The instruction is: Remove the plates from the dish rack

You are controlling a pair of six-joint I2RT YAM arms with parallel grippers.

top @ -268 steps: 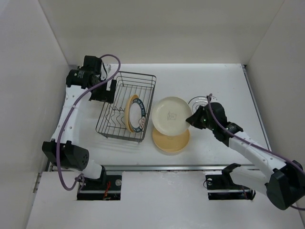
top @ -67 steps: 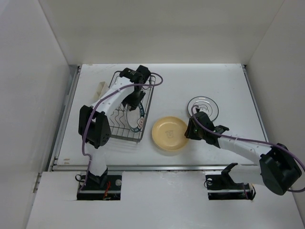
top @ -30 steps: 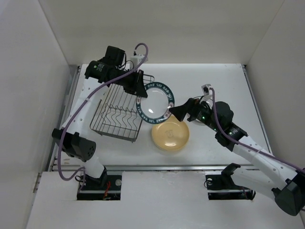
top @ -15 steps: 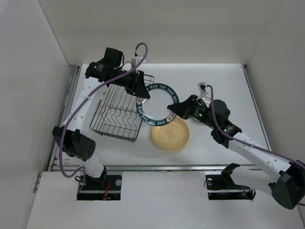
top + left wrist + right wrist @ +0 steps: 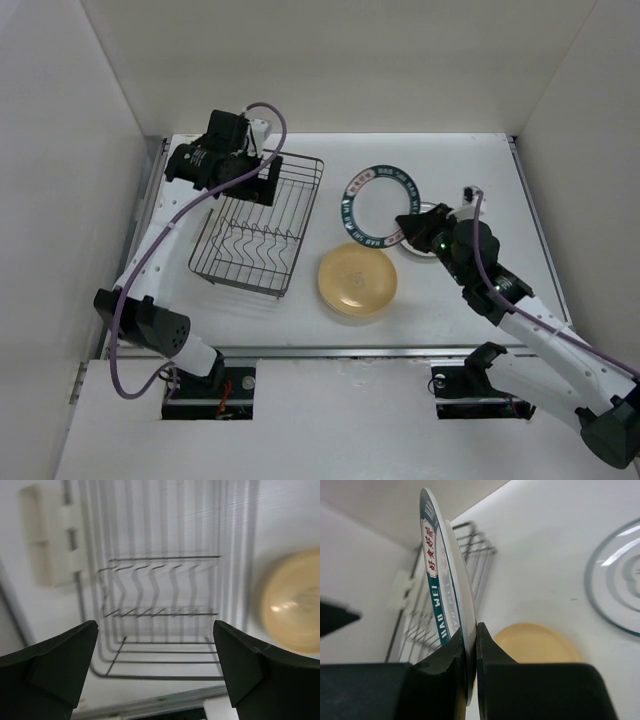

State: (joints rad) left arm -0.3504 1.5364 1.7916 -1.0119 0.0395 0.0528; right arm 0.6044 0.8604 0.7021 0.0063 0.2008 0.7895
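Observation:
The dish rack (image 5: 255, 228) of dark wire stands left of centre with no plates in it; in the left wrist view the dish rack (image 5: 165, 605) shows only bare zigzag dividers. My left gripper (image 5: 262, 182) hovers over its far end, open and holding nothing (image 5: 155, 627). My right gripper (image 5: 412, 228) is shut on the rim of a white plate with a dark teal rim (image 5: 380, 208), held off the table and nearly flat (image 5: 445, 580). A yellow-tan plate (image 5: 358, 281) lies flat just right of the rack, below the held plate.
A white plate with grey rings (image 5: 620, 575) lies on the table under my right arm, mostly hidden from above (image 5: 436, 247). A small cream plastic piece (image 5: 45, 540) sits left of the rack. White walls close in the table on three sides.
The left gripper let go of the teal-rimmed plate and drew back over the rack. The right gripper shut on the plate and carried it to the right, away from the rack.

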